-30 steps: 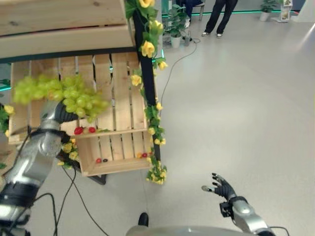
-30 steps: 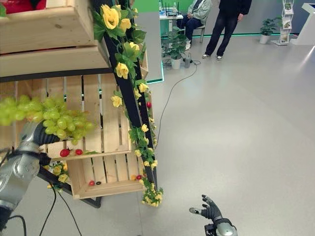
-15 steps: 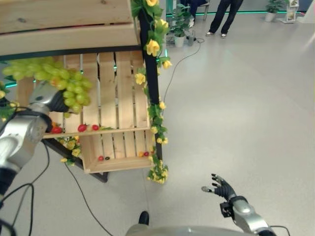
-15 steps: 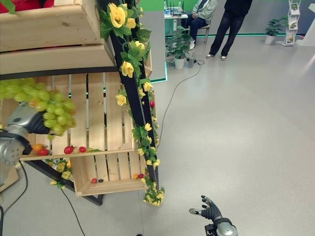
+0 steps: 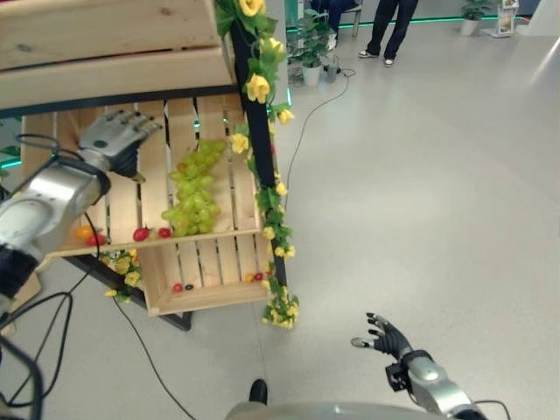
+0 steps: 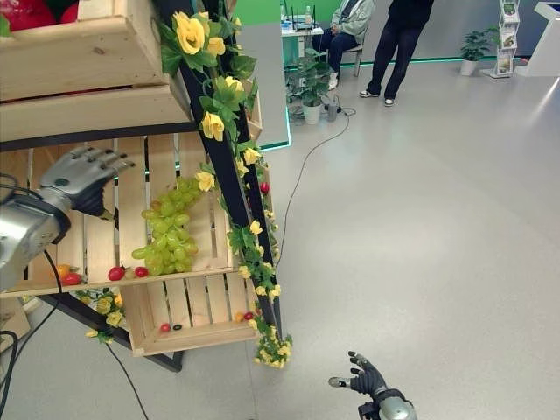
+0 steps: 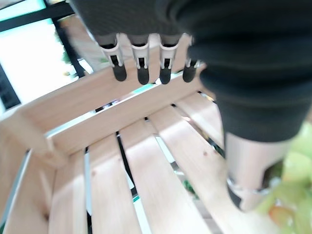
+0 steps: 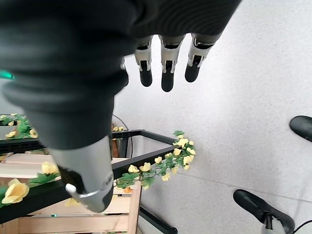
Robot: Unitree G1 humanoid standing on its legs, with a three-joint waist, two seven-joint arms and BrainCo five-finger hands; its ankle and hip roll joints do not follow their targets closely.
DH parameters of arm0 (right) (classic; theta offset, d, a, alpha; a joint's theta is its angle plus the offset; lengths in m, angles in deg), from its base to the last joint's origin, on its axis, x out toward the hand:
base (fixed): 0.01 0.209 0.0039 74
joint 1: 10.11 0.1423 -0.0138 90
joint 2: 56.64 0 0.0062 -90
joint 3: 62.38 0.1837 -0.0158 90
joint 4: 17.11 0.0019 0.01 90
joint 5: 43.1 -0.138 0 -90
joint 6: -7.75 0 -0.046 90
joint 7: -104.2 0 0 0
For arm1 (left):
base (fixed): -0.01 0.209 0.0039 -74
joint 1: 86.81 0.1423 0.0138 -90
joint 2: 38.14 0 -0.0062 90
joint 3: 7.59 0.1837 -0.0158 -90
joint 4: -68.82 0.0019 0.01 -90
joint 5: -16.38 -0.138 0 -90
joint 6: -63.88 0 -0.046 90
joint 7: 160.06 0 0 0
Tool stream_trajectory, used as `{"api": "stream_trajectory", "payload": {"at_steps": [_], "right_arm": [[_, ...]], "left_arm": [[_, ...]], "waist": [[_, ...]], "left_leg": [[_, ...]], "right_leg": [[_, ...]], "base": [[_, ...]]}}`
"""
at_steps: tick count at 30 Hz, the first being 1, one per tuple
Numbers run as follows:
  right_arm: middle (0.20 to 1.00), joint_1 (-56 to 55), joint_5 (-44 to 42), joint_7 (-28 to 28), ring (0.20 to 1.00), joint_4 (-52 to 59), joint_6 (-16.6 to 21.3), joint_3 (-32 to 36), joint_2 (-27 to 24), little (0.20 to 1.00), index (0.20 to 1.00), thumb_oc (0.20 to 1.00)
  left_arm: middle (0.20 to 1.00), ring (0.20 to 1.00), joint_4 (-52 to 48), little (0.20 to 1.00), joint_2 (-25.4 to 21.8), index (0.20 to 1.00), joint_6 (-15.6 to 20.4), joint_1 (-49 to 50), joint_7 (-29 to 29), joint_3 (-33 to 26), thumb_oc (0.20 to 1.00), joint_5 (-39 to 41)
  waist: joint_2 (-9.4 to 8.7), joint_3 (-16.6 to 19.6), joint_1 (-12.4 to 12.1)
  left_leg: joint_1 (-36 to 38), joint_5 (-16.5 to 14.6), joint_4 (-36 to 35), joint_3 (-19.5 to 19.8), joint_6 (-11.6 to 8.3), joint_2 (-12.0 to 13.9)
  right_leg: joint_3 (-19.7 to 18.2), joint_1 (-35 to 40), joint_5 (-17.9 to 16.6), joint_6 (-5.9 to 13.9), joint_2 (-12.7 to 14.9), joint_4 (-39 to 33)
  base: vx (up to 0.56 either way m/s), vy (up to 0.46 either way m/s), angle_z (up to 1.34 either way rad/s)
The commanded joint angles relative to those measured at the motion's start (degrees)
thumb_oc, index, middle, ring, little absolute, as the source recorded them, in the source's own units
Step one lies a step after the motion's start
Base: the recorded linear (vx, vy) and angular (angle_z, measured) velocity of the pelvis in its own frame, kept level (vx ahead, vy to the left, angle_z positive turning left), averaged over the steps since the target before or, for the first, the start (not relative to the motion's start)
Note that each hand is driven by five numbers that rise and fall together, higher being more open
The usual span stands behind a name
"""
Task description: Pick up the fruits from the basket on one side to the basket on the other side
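**Left eye view: grape bunch released into the wooden crate**

Left eye view shows the left hand (image 5: pixel 118 136) empty, fingers spread and relaxed, raised above the slats of the wooden crate (image 5: pixel 219 234). Half a second ago it carried the green grape bunch (image 5: pixel 194 191); the bunch now lies on the slats near the front lip, beside small red fruits (image 5: pixel 140 234) (type unclear). Judgement: this transfer looks complete, and the hand is free for another fruit. Right hand (image 5: pixel 385 337) hangs low over the floor, fingers spread, idle.

One grape bunch (image 5: pixel 194 191), at least three crates (image 5: pixel 210 293)
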State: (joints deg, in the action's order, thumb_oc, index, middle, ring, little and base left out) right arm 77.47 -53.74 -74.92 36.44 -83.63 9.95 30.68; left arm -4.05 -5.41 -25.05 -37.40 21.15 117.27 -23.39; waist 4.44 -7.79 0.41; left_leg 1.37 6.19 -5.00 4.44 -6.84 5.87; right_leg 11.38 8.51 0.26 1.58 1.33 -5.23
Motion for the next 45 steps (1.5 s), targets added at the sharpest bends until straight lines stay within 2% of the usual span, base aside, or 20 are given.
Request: {"api": "stream_trajectory", "payload": {"at_steps": [1,4,6,7,8,10,12,13,15,16,17,18,20,21,22,26,27,33,38,45], "right_arm": [[1.000,0.5,1.0,0.1,1.000,4.5,2.5,-0.3,-1.5,1.000,1.000,1.000],[1.000,0.2,1.1,0.0,1.000,4.0,2.5,0.1,-1.2,1.000,1.000,1.000],[1.000,-0.2,1.1,-0.2,1.000,3.9,2.5,0.9,-0.5,1.000,1.000,1.000],[1.000,-0.6,0.8,-0.3,1.000,4.4,2.2,2.4,-0.2,1.000,1.000,1.000],[1.000,-0.6,0.8,-0.2,1.000,4.5,2.2,2.1,-0.6,1.000,1.000,1.000],[1.000,-1.4,0.6,-0.3,1.000,5.0,2.1,3.7,-0.1,1.000,1.000,1.000],[1.000,-2.2,0.6,-0.4,1.000,5.5,1.9,4.8,0.0,1.000,1.000,1.000],[1.000,-2.7,0.5,-0.4,1.000,5.6,2.1,5.8,0.5,1.000,1.000,1.000],[1.000,-3.3,0.7,-0.6,1.000,6.0,2.1,6.7,1.1,1.000,1.000,1.000],[1.000,-3.7,0.5,-0.8,1.000,6.5,2.4,7.6,1.7,1.000,1.000,1.000],[1.000,-3.7,0.5,-0.8,1.000,6.5,2.4,7.5,1.6,1.000,1.000,1.000],[1.000,-3.6,0.3,-1.0,1.000,6.5,2.7,8.0,2.0,1.000,1.000,1.000],[1.000,-3.5,-0.1,-1.3,1.000,7.1,3.2,9.0,1.8,1.000,1.000,1.000],[1.000,-3.7,-0.2,-1.5,1.000,7.8,3.8,9.1,1.7,1.000,1.000,1.000],[1.000,-3.7,-0.2,-1.5,1.000,7.8,3.8,9.1,1.6,1.000,1.000,1.000],[1.000,-4.1,-1.0,-1.8,1.000,9.2,5.2,10.2,1.7,1.000,1.000,1.000],[1.000,-4.6,-1.3,-1.4,1.000,10.0,5.5,10.6,1.4,1.000,1.000,1.000],[1.000,-5.8,-1.6,-1.1,1.000,9.7,6.8,11.2,2.1,1.000,1.000,1.000],[1.000,-6.1,-1.6,-0.8,1.000,9.5,7.3,10.9,2.5,1.000,1.000,1.000],[1.000,-5.8,-1.9,-0.3,1.000,9.4,7.7,10.5,2.5,1.000,1.000,1.000]], "left_arm": [[1.000,1.000,5.1,1.000,0.0,1.000,-0.6,-6.1,0.8,-0.1,1.000,-2.8],[1.000,1.000,4.7,1.000,0.3,1.000,-0.2,-4.9,0.2,-0.7,1.000,-2.1],[1.000,1.000,3.9,1.000,1.8,1.000,-0.8,-2.4,1.3,-4.9,1.000,2.3],[1.000,1.000,2.3,1.000,3.7,1.000,-0.9,2.6,2.8,-12.4,1.000,9.0],[1.000,1.000,1.7,1.000,3.7,1.000,-1.0,4.0,2.7,-13.7,1.000,9.0],[1.000,1.000,-1.1,1.000,5.9,1.000,0.2,11.2,3.8,-22.2,1.000,16.1],[1.000,1.000,-6.4,1.000,10.4,1.000,1.9,25.2,4.7,-35.4,1.000,25.1],[1.000,1.000,-7.1,1.000,11.5,1.000,1.9,28.1,5.0,-37.8,1.000,26.0],[1.000,1.000,-10.7,1.000,17.6,1.000,2.6,35.3,6.4,-43.7,1.000,30.2],[1.000,1.000,-14.3,1.000,25.5,1.000,4.0,41.0,6.4,-47.4,1.000,36.0],[1.000,1.000,-14.7,1.000,25.7,1.000,4.0,41.5,6.2,-47.8,1.000,36.0],[1.000,1.000,-16.4,1.000,28.6,1.000,4.9,42.9,6.2,-48.2,1.000,38.3],[1.000,1.000,-19.7,1.000,35.2,1.000,7.6,46.4,6.0,-50.1,1.000,46.2],[1.000,1.000,-21.3,1.000,41.2,1.000,8.5,47.7,6.4,-49.5,1.000,52.2],[1.000,1.000,-21.4,1.000,41.4,1.000,8.5,47.9,6.4,-49.6,1.000,52.3],[1.000,1.000,-27.4,1.000,47.5,1.000,11.0,51.8,3.1,-48.6,1.000,58.6],[1.000,1.000,-29.7,1.000,48.7,1.000,11.3,52.8,1.2,-48.4,1.000,62.8],[1.000,1.000,-36.5,1.000,51.8,1.000,12.1,54.7,-4.5,-45.8,1.000,72.5],[1.000,1.000,-41.5,1.000,52.2,1.000,12.8,54.7,-6.3,-45.0,1.000,75.9],[1.000,1.000,-45.5,1.000,49.3,1.000,13.1,53.7,-9.2,-44.5,1.000,78.4]], "waist": [[0.16,0.6,0.7],[0.11,0.7,0.6],[-0.22,0.8,0.3],[-0.36,0.7,-0.2],[-0.07,0.7,0.1],[-0.16,0.5,-0.4],[0.13,0.5,-0.3],[0.00,0.4,-0.7],[-0.35,0.4,-0.9],[-0.79,0.3,-1.2],[-0.65,0.4,-1.1],[-1.01,0.3,-1.3],[-1.31,0.2,-1.5],[-1.88,0.0,-1.7],[-1.75,0.1,-1.7],[-2.76,-0.3,-2.2],[-2.94,-0.2,-2.3],[-3.92,0.1,-2.8],[-5.04,0.6,-3.1],[-5.94,1.2,-3.3]], "left_leg": [[-0.3,-2.4,0.0,-2.2,0.86,0.6],[-0.1,-2.5,0.0,-2.3,0.88,0.6],[0.0,-2.5,0.0,-2.3,0.82,0.7],[0.0,-2.4,0.0,-2.2,0.79,0.6],[0.0,-2.4,0.0,-2.3,0.79,0.6],[0.0,-2.3,0.0,-2.3,0.78,0.6],[0.1,-2.3,0.0,-2.4,0.81,0.7],[0.0,-2.3,0.0,-2.3,0.84,0.7],[0.0,-2.4,0.0,-2.3,0.91,0.7],[0.0,-2.6,0.0,-2.1,1.05,0.8],[0.0,-2.6,0.0,-2.2,1.05,0.8],[0.0,-2.7,0.0,-2.0,1.12,0.8],[0.0,-2.8,0.0,-1.9,1.28,0.7],[-0.2,-3.0,0.0,-1.6,1.50,0.5],[-0.1,-3.0,0.0,-1.6,1.51,0.5],[-0.2,-3.5,0.0,-1.3,1.96,0.1],[-0.2,-3.6,0.0,-1.2,2.14,-0.1],[0.2,-4.5,0.0,-1.1,2.68,-0.6],[0.8,-5.3,0.0,-1.4,3.05,-1.1],[1.3,-6.0,0.0,-1.8,3.36,-1.5]], "right_leg": [[-0.9,-2.1,1.4,4.42,1.5,0.2],[-1.1,-2.0,1.5,4.38,1.4,0.2],[-1.1,-2.0,1.5,4.34,1.5,0.2],[-1.1,-2.0,1.5,4.27,1.5,0.2],[-1.2,-2.0,1.5,4.28,1.5,0.2],[-1.2,-2.0,1.5,4.17,1.5,0.2],[-1.5,-2.1,1.5,4.04,1.4,0.2],[-1.4,-2.1,1.5,3.97,1.4,0.2],[-1.7,-2.3,1.4,3.78,1.4,0.2],[-1.9,-2.4,1.5,3.61,1.3,0.2],[-1.9,-2.4,1.5,3.61,1.3,0.2],[-1.9,-2.4,1.5,3.53,1.3,0.2],[-2.0,-2.5,1.6,3.46,1.3,0.2],[-2.1,-2.6,1.5,3.38,1.3,0.2],[-2.1,-2.6,1.5,3.39,1.3,0.2],[-2.0,-2.6,1.5,3.37,1.5,0.2],[-1.9,-2.6,1.4,3.43,1.6,0.2],[-2.0,-2.6,1.2,3.81,2.2,0.2],[-2.3,-2.2,1.1,4.04,2.8,0.2],[-2.5,-2.1,1.0,4.48,3.5,0.2]], "base": [[-0.01,0.001,-0.03],[0.00,-0.003,-0.13],[0.00,-0.007,-0.02],[0.00,0.000,0.00],[-0.01,-0.005,-0.03],[-0.01,0.003,-0.05],[-0.01,0.005,-0.06],[0.00,0.009,-0.05],[0.00,0.000,0.00],[0.00,0.000,0.00],[-0.01,0.003,-0.04],[0.00,0.000,0.00],[-0.01,0.010,0.02],[0.00,0.000,0.00],[0.00,0.000,0.00],[0.00,0.000,0.00],[0.00,0.035,0.01],[0.02,0.044,0.00],[0.02,0.038,-0.01],[0.02,0.034,-0.03]]}}
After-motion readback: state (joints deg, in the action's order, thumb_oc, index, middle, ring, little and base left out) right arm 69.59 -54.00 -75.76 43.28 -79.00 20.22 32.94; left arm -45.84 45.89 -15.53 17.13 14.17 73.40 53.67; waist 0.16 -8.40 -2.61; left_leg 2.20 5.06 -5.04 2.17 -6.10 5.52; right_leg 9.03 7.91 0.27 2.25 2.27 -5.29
